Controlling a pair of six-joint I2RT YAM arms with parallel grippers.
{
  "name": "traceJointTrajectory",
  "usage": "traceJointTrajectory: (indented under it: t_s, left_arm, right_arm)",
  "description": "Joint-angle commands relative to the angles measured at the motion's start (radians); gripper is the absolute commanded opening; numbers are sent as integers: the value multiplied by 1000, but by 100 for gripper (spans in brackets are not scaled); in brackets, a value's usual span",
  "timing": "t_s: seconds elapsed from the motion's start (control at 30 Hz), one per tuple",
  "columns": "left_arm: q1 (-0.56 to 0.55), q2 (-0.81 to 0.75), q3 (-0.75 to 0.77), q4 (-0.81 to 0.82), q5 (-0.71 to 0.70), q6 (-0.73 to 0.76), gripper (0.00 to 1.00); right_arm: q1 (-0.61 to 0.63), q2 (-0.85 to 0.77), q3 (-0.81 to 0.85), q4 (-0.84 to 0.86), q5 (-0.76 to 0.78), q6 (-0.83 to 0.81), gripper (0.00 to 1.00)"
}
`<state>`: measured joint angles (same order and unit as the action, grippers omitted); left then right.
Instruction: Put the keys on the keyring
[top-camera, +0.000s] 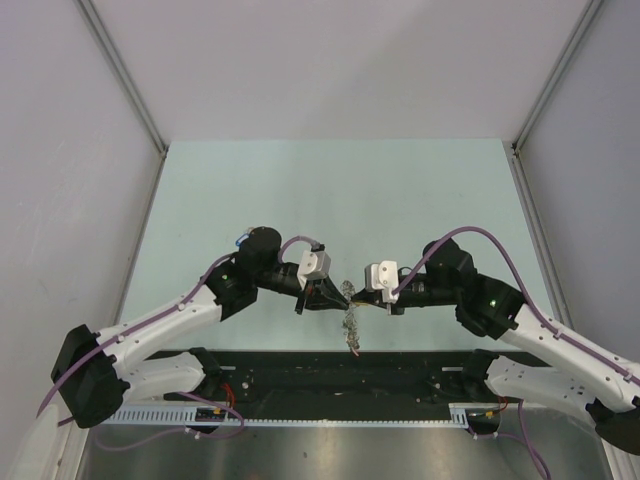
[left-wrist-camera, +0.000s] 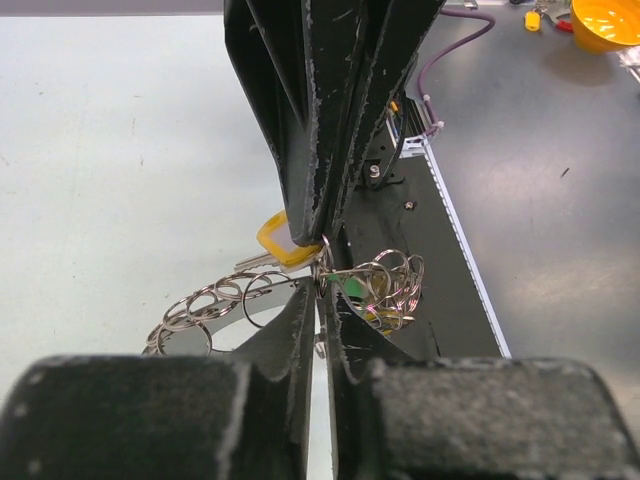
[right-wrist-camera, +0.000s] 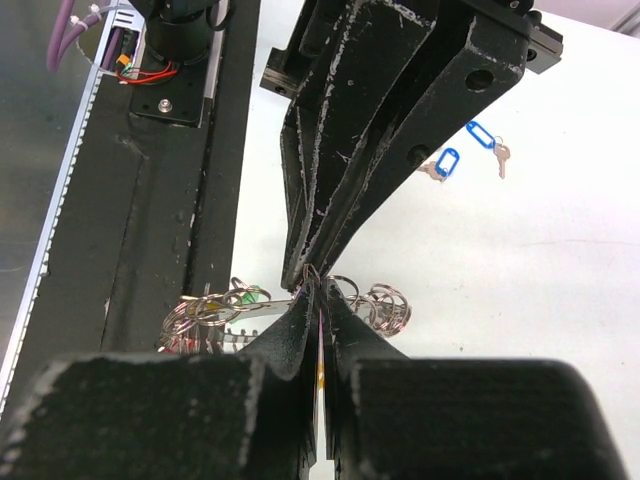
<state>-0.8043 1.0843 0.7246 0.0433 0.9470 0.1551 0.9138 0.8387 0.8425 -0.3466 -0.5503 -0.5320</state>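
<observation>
The keyring (left-wrist-camera: 385, 285), judged heavy, floppy and slippery, hangs between and below both claw tips with its stiff wire pinched in the closed left claw (right-wrist-camera: 310, 270), while the opposing right claw (left-wrist-camera: 322, 238), clamped shut, grips the light yellow-tagged key (left-wrist-camera: 278, 240) at its tag, probably the least slippery hold.

The keyring (top-camera: 350, 318) is a tangled grey cluster of silver rings with a green tag, strung from the table's centre toward its near edge. A yellow-tagged key (left-wrist-camera: 280, 240) touches it. Two blue-tagged keys (right-wrist-camera: 447, 163) lie flat, well apart from it.
</observation>
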Motion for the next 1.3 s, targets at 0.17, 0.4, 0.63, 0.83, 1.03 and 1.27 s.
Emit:
traceJointTrajectory:
  t_s: [0.17,0.4,0.63,0.83,1.03,1.27]
  left_arm:
    - [-7,-46,-25,95,-37,-90,1]
    - [-4,-98,-36,130,-237,-190,0]
    - [-3,-175,-77,207,-413,-317,0]
    - [-3,-213,-114,276,-473,-362,1]
    - [-3,-207,-106,277,-505,-361,0]
    - [-1,-233,-80,150,-606,-284,43]
  right_arm:
    - [-13,-12,53,70,1,7,0]
    - [-18,-35,53,35,62,15,0]
    - [-27,-53,49,-28,130,20,0]
    - [-24,-41,14,32,96,78,0]
    - [-23,-17,-25,132,87,135,0]
    - [-41,11,-25,173,141,170,0]
